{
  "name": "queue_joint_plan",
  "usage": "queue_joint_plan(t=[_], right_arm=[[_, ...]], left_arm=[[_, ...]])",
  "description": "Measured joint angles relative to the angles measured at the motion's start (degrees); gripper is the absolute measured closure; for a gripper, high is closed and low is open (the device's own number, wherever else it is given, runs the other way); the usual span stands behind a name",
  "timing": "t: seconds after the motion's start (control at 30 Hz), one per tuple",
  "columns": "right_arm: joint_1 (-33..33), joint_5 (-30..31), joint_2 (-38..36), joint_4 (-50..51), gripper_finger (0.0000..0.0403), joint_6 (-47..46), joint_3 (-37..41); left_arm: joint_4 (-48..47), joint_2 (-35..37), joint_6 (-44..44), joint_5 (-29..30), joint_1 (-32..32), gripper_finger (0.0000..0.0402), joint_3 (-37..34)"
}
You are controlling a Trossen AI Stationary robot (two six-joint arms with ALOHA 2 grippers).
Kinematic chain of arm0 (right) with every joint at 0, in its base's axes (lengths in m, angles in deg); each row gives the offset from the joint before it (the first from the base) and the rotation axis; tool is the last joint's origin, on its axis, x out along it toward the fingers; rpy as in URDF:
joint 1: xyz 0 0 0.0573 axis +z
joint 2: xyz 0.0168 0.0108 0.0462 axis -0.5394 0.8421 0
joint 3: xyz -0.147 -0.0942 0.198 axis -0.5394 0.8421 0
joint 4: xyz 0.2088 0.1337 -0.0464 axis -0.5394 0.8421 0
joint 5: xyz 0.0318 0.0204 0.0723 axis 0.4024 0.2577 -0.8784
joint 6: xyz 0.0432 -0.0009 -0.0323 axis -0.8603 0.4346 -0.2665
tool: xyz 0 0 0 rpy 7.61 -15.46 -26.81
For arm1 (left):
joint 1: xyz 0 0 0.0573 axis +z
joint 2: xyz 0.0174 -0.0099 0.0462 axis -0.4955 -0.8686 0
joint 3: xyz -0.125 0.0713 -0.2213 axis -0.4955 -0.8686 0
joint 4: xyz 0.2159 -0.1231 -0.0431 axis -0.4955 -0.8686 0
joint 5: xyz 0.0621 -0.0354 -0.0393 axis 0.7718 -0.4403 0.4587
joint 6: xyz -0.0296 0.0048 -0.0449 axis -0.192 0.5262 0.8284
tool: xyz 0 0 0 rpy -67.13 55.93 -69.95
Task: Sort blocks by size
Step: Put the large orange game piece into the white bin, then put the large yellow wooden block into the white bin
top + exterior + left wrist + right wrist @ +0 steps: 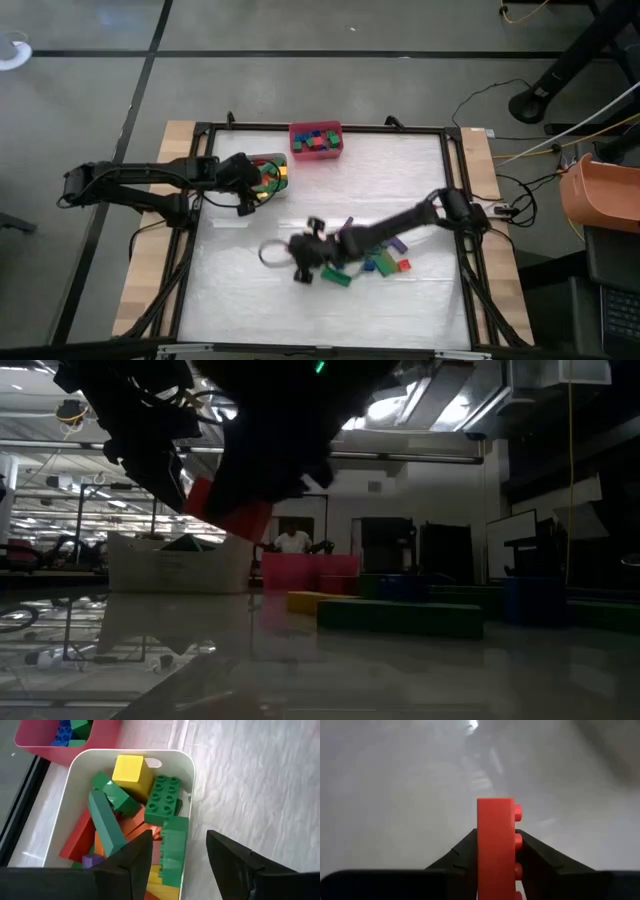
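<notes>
- Right gripper [496,857]: closed on a red brick [496,845], held on edge between the two fingers, studs facing one finger. In the high view this gripper [303,262] lies at lower centre of the frame, above the white table mat [420,180]; in the low view the red brick [228,510] hangs clear of the mat, upper left of centre.
- Left gripper [177,857]: fingers apart, gripping nothing, hovering over the rim of the white bin [192,770]. In the high view it [243,205] sits left of centre.
- White bin contents: a yellow cube [131,770], green bricks [162,800] and orange bricks [80,837], piled loosely.
- Red bin [316,152]: top centre of the mat in the high view, holding more mixed bricks.
- Loose bricks [385,262]: a small cluster, green, purple and red, on the mat right of the right gripper.
- A person [293,540] shows in the far room in the low view.
</notes>
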Motion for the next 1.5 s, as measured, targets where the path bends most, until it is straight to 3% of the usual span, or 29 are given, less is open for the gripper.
queue_joint_plan(t=[0.27,0.47,0.63,0.8,1.1,1.23,1.4,1.5], right_arm=[[-13.5,-0.9,0.0,-11.9,0.031,21.9,-1.1],[-21.1,-6.9,1.4,-22.0,0.029,25.5,-1.3],[-24.7,-9.9,3.4,-24.1,0.0296,25.4,-1.1],[-26.0,-10.9,3.4,-23.9,0.028,25.4,-1.1],[-26.2,-15.7,3.3,-23.3,0.0193,27.8,-1.1],[-26.2,-18.6,1.1,-22.6,0.0174,32.1,-1.1],[-26.2,-19.9,-5.6,-12.4,0.0171,43.0,-1.1],[-26.2,-19.8,-10.2,-3.2,0.0171,45.5,-1.1]], left_arm=[[-0.5,0.0,-0.1,0.1,-0.5,0.0229,0.0],[-1.9,0.0,0.0,1.2,-0.5,0.0229,0.0],[-3.9,0.2,0.0,1.2,-0.5,0.0229,0.0],[-3.7,0.4,0.1,1.2,-0.5,0.0229,0.0],[-3.4,0.4,1.2,1.2,-0.5,0.0229,0.0],[-2.1,0.4,4.6,0.2,-1.0,0.0229,0.0],[4.7,-0.2,5.7,-6.8,-3.5,0.0229,-0.2],[15.7,-1.2,3.9,-10.7,-6.0,0.0229,-2.5]])
